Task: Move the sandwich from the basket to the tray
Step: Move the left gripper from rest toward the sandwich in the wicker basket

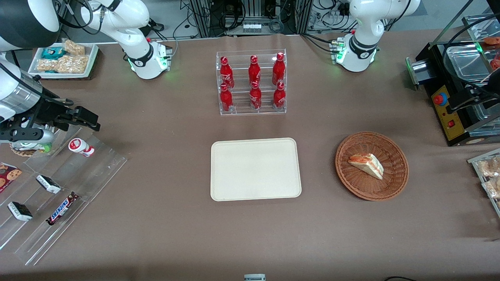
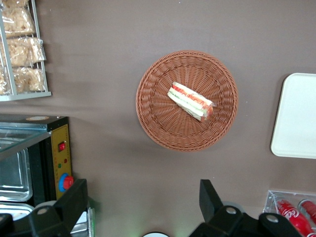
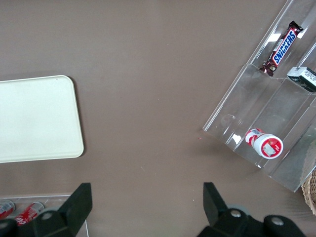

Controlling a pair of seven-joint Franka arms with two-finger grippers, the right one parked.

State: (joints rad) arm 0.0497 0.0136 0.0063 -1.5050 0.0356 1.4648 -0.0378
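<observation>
The sandwich (image 1: 367, 165) (image 2: 190, 101), a white-bread wedge with red and green filling, lies inside the round wicker basket (image 1: 394, 183) (image 2: 153, 118). The cream tray (image 1: 256, 169) (image 2: 296, 116) lies flat beside the basket, toward the parked arm's end, with nothing on it. My left gripper (image 1: 463, 102) (image 2: 143, 200) hangs high over the table, farther from the front camera than the basket and next to the black machine. Its fingers (image 2: 211, 197) are spread wide, open, with only bare table showing between them.
A black machine with a red button (image 1: 449, 105) (image 2: 61, 158) stands close to the gripper. A clear rack of red bottles (image 1: 253, 84) stands farther from the camera than the tray. Bagged snacks (image 1: 490, 175) lie toward the working arm's end.
</observation>
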